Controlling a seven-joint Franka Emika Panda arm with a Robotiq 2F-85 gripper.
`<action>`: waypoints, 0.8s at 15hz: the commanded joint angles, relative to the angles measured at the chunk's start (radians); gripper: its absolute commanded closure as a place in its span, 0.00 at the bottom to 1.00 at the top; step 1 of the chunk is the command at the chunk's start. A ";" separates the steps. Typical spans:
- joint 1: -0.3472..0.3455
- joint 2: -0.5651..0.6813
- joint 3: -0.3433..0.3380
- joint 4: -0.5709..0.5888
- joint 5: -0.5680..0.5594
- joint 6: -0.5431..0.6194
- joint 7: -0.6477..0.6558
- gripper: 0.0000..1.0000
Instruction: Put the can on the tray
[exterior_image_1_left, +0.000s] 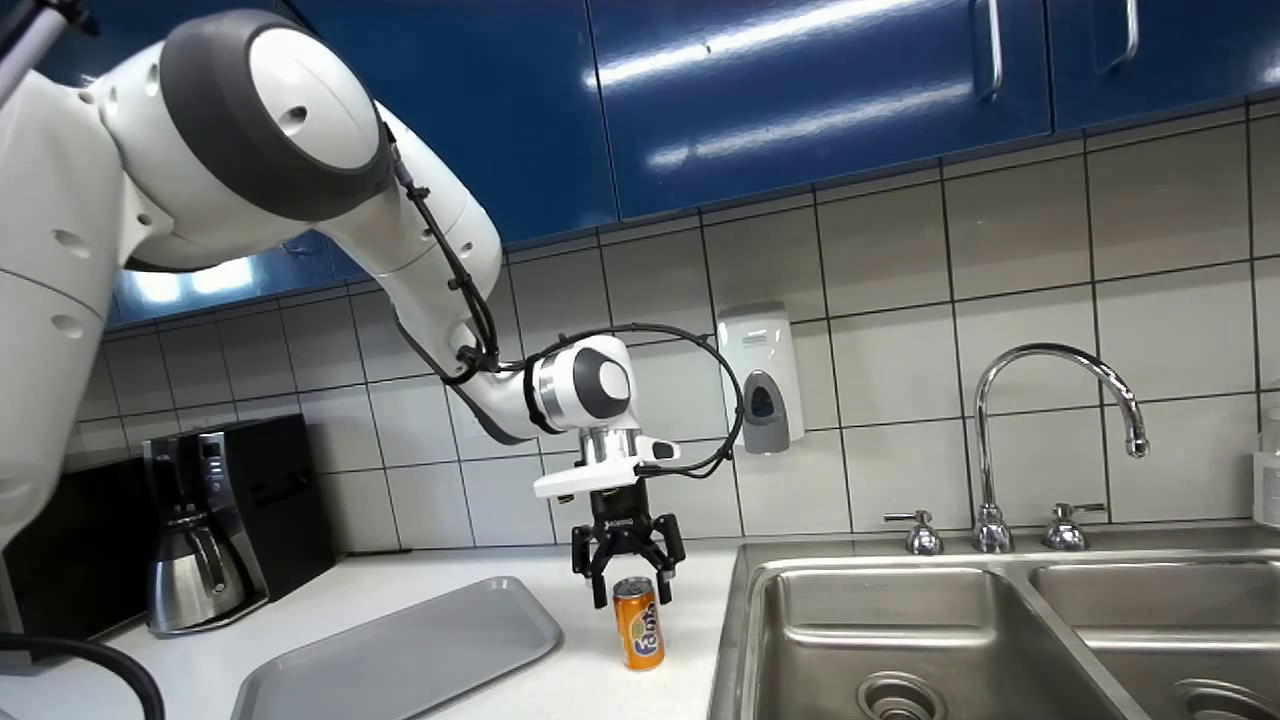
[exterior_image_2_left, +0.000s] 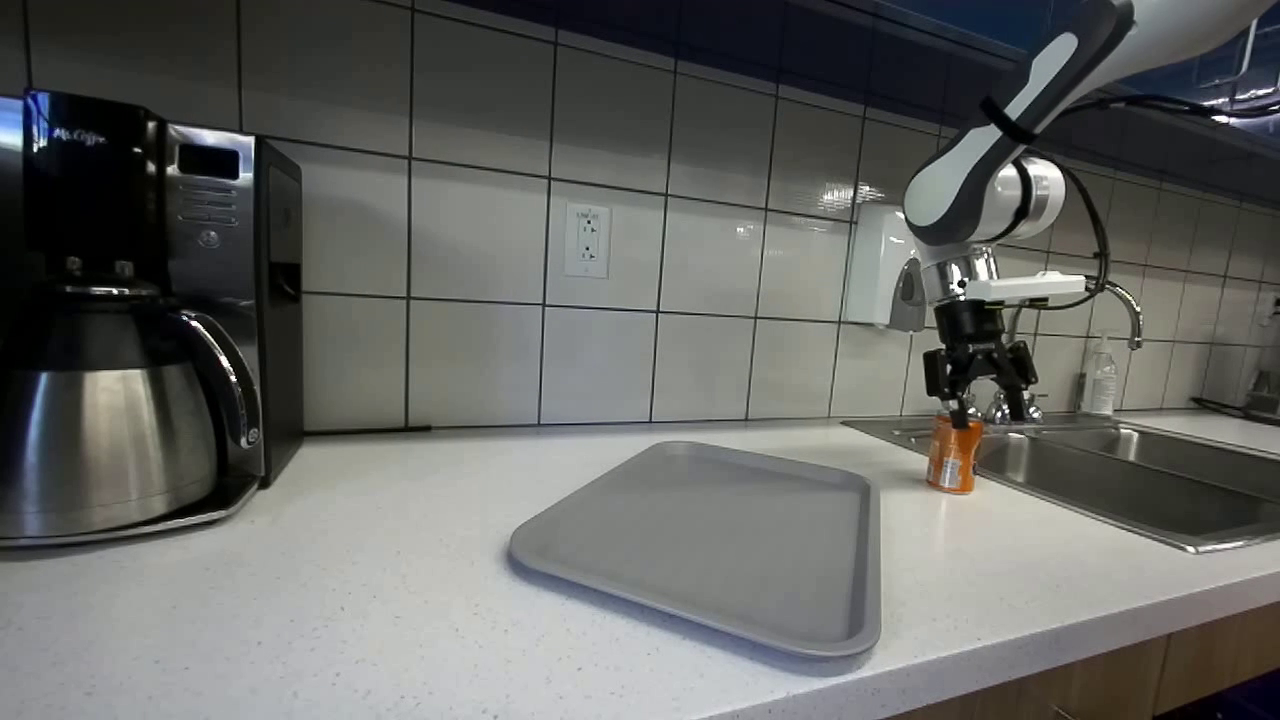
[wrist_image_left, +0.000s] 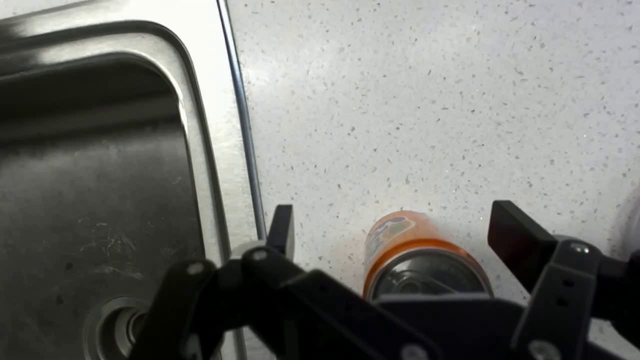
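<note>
The orange can (exterior_image_1_left: 640, 635) with a silvery top stands upright on the white counter, between the tray and the sink. It also shows in an exterior view (exterior_image_2_left: 950, 462) and from above in the wrist view (wrist_image_left: 420, 265), its near part hidden by the gripper. My gripper (exterior_image_1_left: 632, 598) is open above it, pointing down, one finger on each side of the can's upper part. In the wrist view the gripper (wrist_image_left: 394, 227) shows a gap between each finger and the can. The light-grey tray (exterior_image_1_left: 410, 640) lies flat beside the can, and in an exterior view (exterior_image_2_left: 720, 540) nothing is on it.
The steel sink (exterior_image_1_left: 735, 640) lies close beside the can, and its rim (wrist_image_left: 220, 150) runs near one finger. The faucet (exterior_image_1_left: 990, 450) rises behind the sink. A soap dispenser (exterior_image_1_left: 760, 380) hangs on the tiled wall. A coffee maker (exterior_image_2_left: 120, 400) stands beyond the tray.
</note>
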 joint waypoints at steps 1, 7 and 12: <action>-0.010 0.044 0.018 0.079 0.014 -0.040 0.026 0.00; -0.010 0.058 0.022 0.096 0.010 -0.025 0.020 0.00; -0.012 0.078 0.027 0.122 0.016 -0.031 0.013 0.00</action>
